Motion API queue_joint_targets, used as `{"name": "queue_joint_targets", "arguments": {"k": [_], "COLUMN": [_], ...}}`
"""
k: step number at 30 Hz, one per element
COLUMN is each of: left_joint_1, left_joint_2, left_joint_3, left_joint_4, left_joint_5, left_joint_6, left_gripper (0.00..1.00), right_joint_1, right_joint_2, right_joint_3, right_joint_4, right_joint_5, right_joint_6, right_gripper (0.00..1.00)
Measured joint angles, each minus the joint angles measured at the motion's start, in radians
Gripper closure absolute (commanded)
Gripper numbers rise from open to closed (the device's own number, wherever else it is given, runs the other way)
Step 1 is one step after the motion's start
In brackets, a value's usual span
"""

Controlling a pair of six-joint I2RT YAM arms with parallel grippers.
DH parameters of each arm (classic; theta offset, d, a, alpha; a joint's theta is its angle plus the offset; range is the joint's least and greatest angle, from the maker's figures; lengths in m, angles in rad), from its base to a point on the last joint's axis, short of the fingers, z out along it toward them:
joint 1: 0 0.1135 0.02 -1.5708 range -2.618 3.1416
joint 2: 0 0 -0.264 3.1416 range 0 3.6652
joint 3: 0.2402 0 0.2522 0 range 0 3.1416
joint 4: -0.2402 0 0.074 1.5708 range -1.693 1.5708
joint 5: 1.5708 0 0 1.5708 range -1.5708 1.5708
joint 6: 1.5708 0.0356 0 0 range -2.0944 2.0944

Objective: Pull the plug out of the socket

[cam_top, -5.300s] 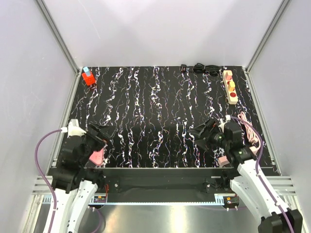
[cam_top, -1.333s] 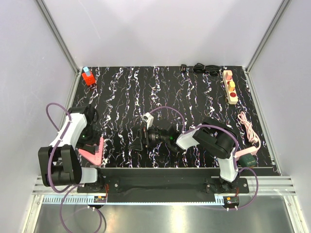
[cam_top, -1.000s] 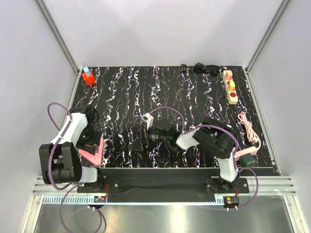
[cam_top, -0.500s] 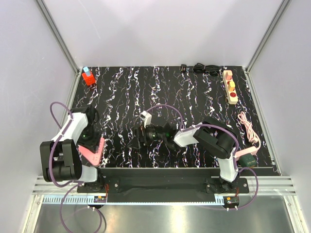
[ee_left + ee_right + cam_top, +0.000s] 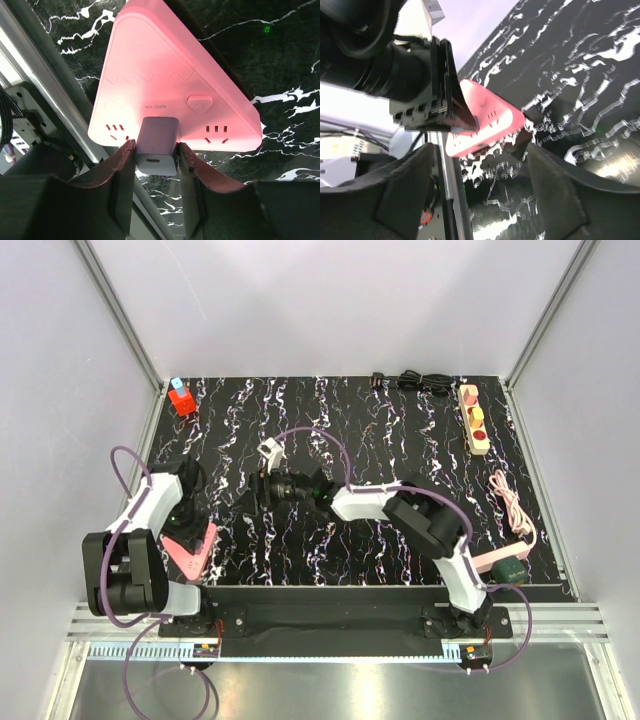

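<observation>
Grip stage: left gripper (image 5: 155,152) is pinching plug (image 5: 157,136) in pink socket (image 5: 170,75); right gripper (image 5: 480,165) is gaping empty; braced straight pull is pending.

Tight at 8 o'clock, open across the far half.
Seen from above, the socket (image 5: 190,548) lies at 8 o'clock close to the rail (image 5: 55,95). The left gripper (image 5: 156,148) clamps the plug (image 5: 158,142), so both its flanks are taken. The right arm (image 5: 400,508) bars the middle from 5 toward 9 o'clock, and the right gripper (image 5: 262,490), jaws spread, is near the socket. The far table (image 5: 350,430) is open between the red block (image 5: 181,398) at 11, the black cable (image 5: 420,381) at 1 and the beige strip (image 5: 474,420) at 2.
</observation>
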Motion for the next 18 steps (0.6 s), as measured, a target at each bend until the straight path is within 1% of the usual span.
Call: {"name": "queue_joint_targets", "arguments": {"k": [1, 2, 6, 8, 13, 17, 18], "left_joint_1": [-0.008, -0.016, -0.052, -0.058, -0.06, -0.072, -0.079], "left_joint_2": [0.0, 0.0, 0.0, -0.005, -0.036, -0.089, -0.098], "left_joint_3": [0.0, 0.0, -0.001, -0.006, -0.022, -0.049, -0.055], "left_joint_4": [0.002, 0.005, 0.02, 0.029, 0.07, 0.139, 0.16], "left_joint_5": [-0.005, -0.01, -0.029, -0.029, -0.003, 0.062, 0.083], "left_joint_6": [0.005, 0.01, 0.036, 0.057, 0.113, 0.15, 0.155], "left_gripper": [1.0, 1.0, 1.0, 1.0, 1.0, 1.0, 1.0], "right_joint_1": [0.0, 0.0, 0.001, 0.001, 0.001, 0.003, 0.005], "right_joint_2": [0.026, 0.046, 0.133, 0.148, 0.156, 0.156, 0.156], "right_joint_3": [0.019, 0.028, 0.024, 0.016, -0.001, -0.031, -0.032], "right_joint_4": [0.017, 0.029, 0.068, 0.066, 0.085, 0.117, 0.119], "right_joint_5": [-0.013, -0.025, -0.063, -0.077, -0.107, -0.138, -0.145], "right_joint_6": [0.014, 0.029, 0.076, 0.069, 0.044, 0.035, 0.03], "right_gripper": [0.3, 0.38, 0.5, 0.53, 0.53, 0.54, 0.57]}}
